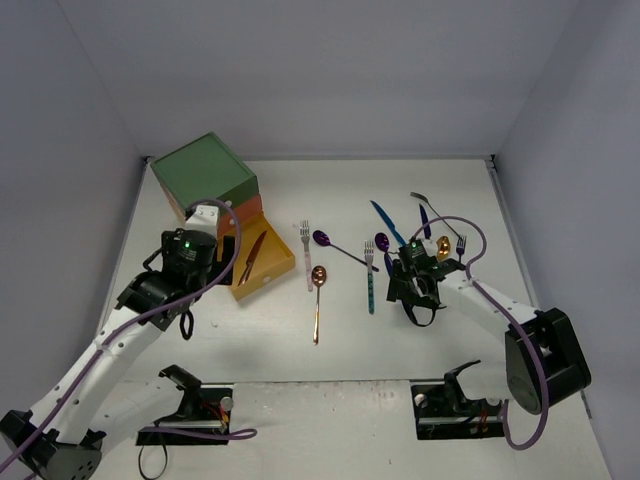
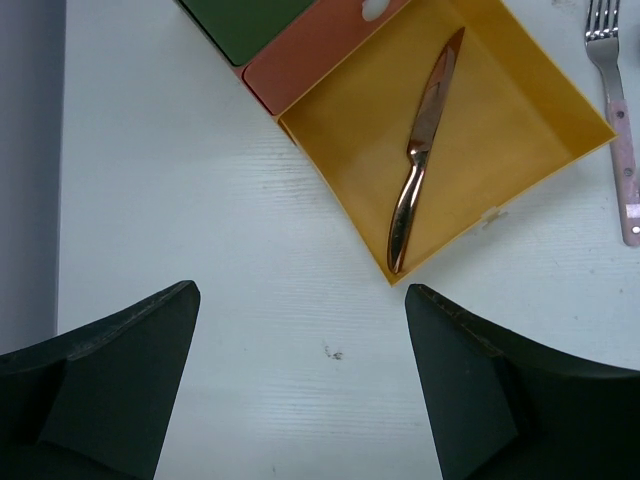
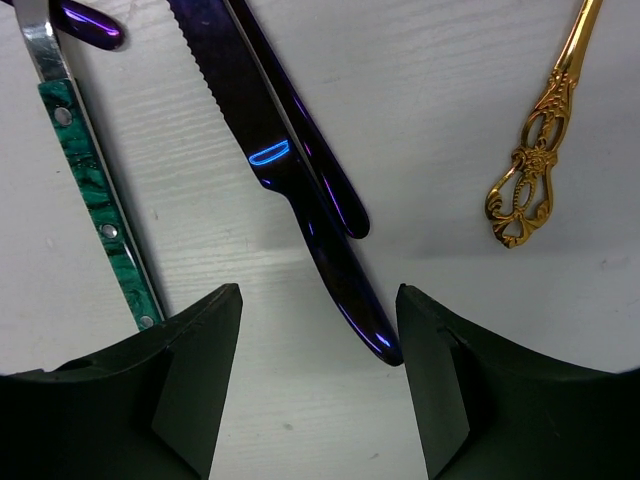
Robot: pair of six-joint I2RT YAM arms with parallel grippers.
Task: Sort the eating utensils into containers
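1. White table point(image 1: 400, 340) carries nearly all utensils point(image 1: 370, 285), purple knife point(image 3: 290, 190) included.
2. One copper knife point(image 2: 420, 150) lies in the open yellow drawer point(image 2: 520, 90) — nothing else looks sorted.
3. Left fingers point(image 2: 110, 390) wide, empty; right fingers point(image 3: 150, 390) apart above the purple knife, empty.

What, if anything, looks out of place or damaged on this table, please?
Nothing looks spilled or broken. Only the yellow drawer stands pulled out, with one copper knife lying slantwise inside.

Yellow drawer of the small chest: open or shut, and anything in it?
Open: the yellow plastic drawer juts out beyond the orange-red drawer above it, and one shiny copper knife lies flat inside.
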